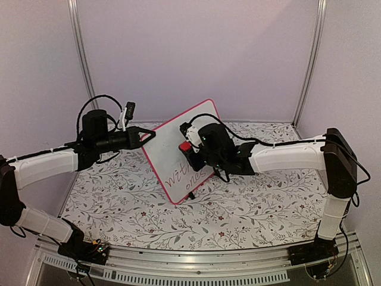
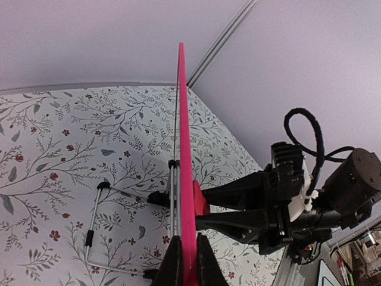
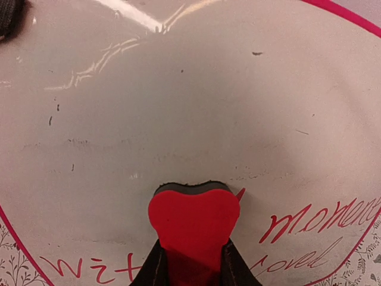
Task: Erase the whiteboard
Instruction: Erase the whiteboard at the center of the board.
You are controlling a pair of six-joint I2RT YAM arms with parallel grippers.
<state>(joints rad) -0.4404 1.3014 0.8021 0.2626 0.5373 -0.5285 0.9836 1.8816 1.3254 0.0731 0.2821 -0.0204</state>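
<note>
the left gripper (image 1: 149, 136) pinches the whiteboard (image 1: 169, 152) at its 9 o'clock edge, the right gripper (image 3: 191, 265) clamps a red heart-shaped eraser (image 3: 193, 217); the upper board looks wiped, red writing (image 3: 297, 223) toward 6 o'clock is left.

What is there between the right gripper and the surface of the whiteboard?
A red heart-shaped eraser: the right gripper is shut on it, and its dark pad meets the whiteboard. The right wrist view shows this.

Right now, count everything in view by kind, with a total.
Whiteboard: 1
Red eraser: 1
Robot arms: 2, left arm, right arm
Total: 4
</note>
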